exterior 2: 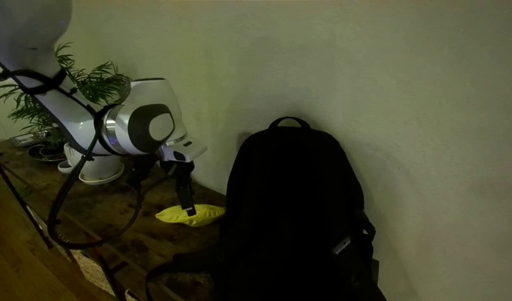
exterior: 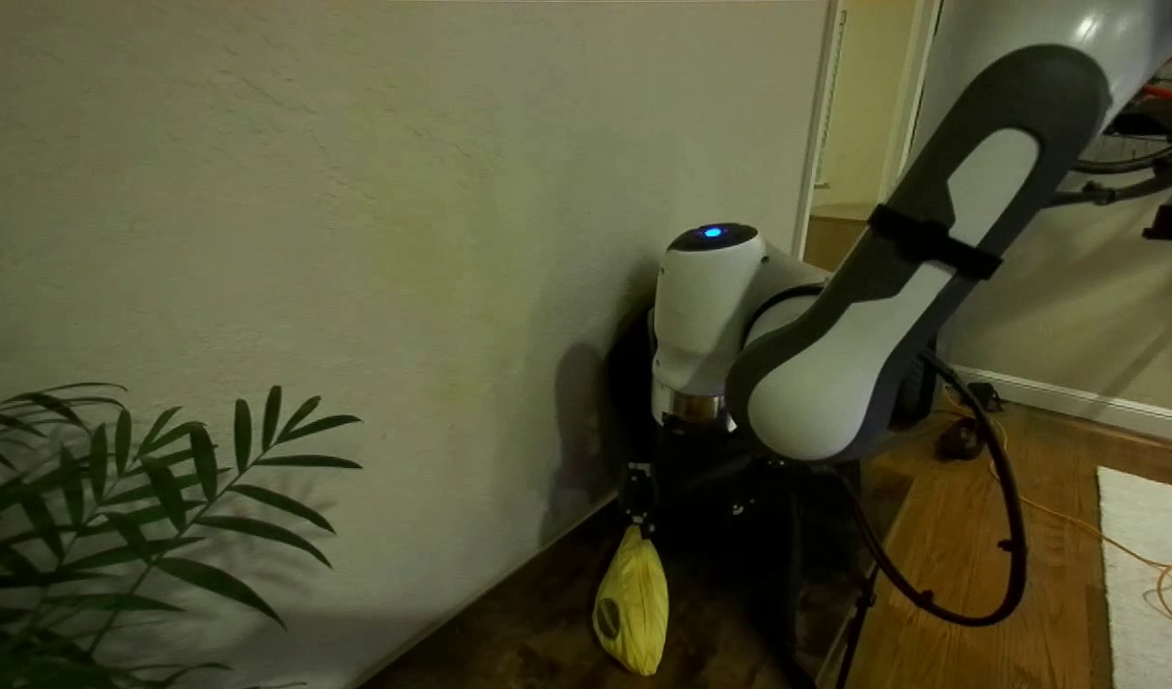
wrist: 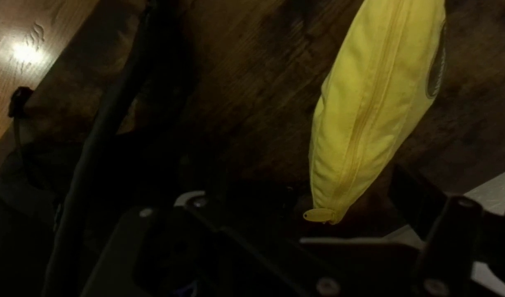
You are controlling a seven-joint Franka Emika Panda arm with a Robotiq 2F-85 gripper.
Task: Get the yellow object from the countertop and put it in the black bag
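Observation:
The yellow object is a zipped cloth pouch (exterior 2: 212, 214) lying on the dark brown countertop (exterior 2: 109, 200). It also shows in an exterior view (exterior: 633, 603) and in the wrist view (wrist: 372, 103), with its zip pull toward the gripper. My gripper (exterior 2: 189, 211) is low over the pouch, one finger in front of it; it also shows in an exterior view (exterior: 640, 524). In the wrist view, the gripper (wrist: 314, 194) is open, fingers on either side of the pouch's narrow end. The black bag (exterior 2: 293, 209) stands upright beside the pouch; its opening cannot be made out.
A leafy plant (exterior: 165, 517) and a white pot (exterior 2: 101, 169) stand at one end of the countertop. The wall (exterior 2: 427, 125) runs along its back. A black cable (exterior: 1002, 536) loops from the arm. A black strap (wrist: 108, 119) lies across the countertop.

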